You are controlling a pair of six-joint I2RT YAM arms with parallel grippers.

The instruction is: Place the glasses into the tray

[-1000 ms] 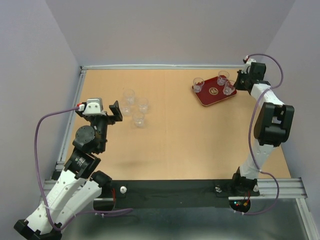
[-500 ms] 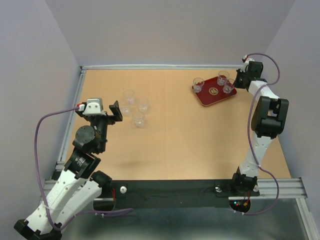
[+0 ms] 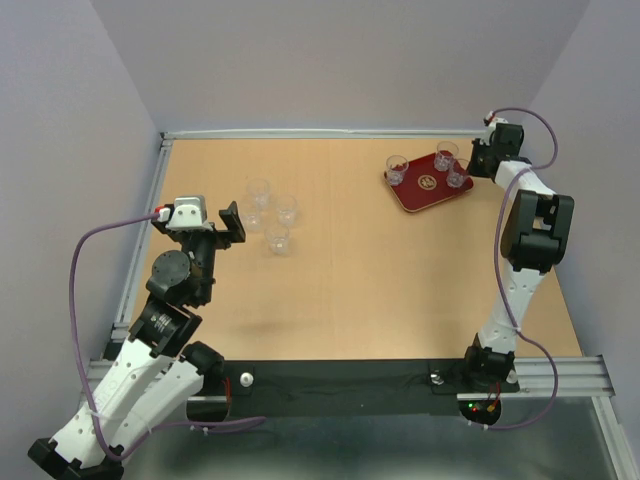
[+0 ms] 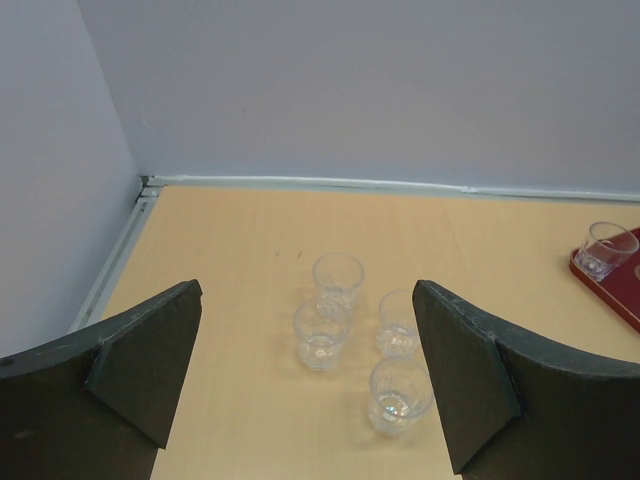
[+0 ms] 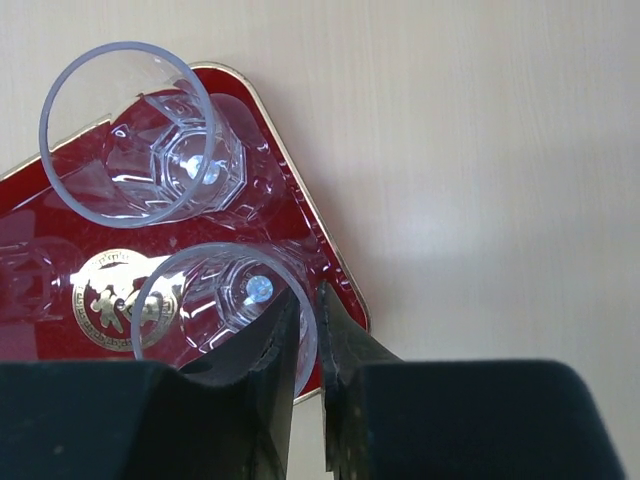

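You see a tan wooden tabletop [image 3: 380, 280] mid-frame, pale grey walls [image 3: 340, 60] across the top, and a black strip [image 3: 340, 395] near the bottom.

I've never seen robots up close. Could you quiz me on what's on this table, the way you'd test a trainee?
1. How many glasses stand on the tray?
2. True or false: the left claw is shut.
3. The right claw is closed on: A the tray's rim; B the wall of a glass; C nothing.
Key: 1 three; 2 false, it is wide open; 3 B.
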